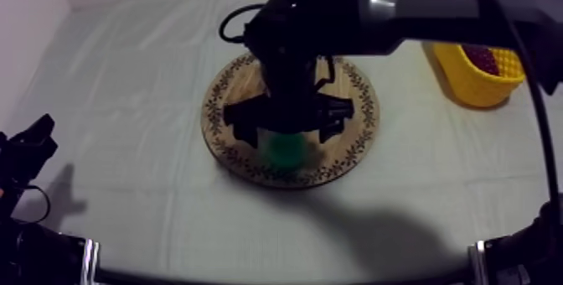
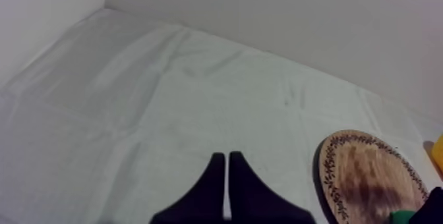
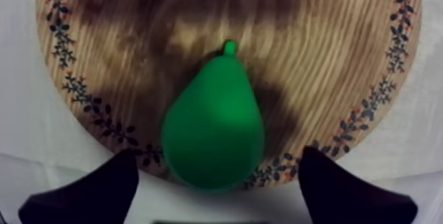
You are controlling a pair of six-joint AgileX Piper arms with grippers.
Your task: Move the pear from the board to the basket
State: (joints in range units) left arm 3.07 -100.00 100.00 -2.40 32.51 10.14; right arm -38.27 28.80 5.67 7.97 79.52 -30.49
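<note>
Green pear (image 3: 212, 131) lies between spread fingers of right gripper (image 3: 217, 167) — rounded, it could squirt out on closing; left gripper (image 2: 227, 174) rests clenched, empty.

right arm (image 1: 436, 7) outstretched, jaws wide apart; left arm (image 1: 25, 150) low, jaws together

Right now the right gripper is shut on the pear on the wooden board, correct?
Not quite: the right gripper is open, fingers apart either side of the pear on the wooden board, as the right wrist view shows.
</note>
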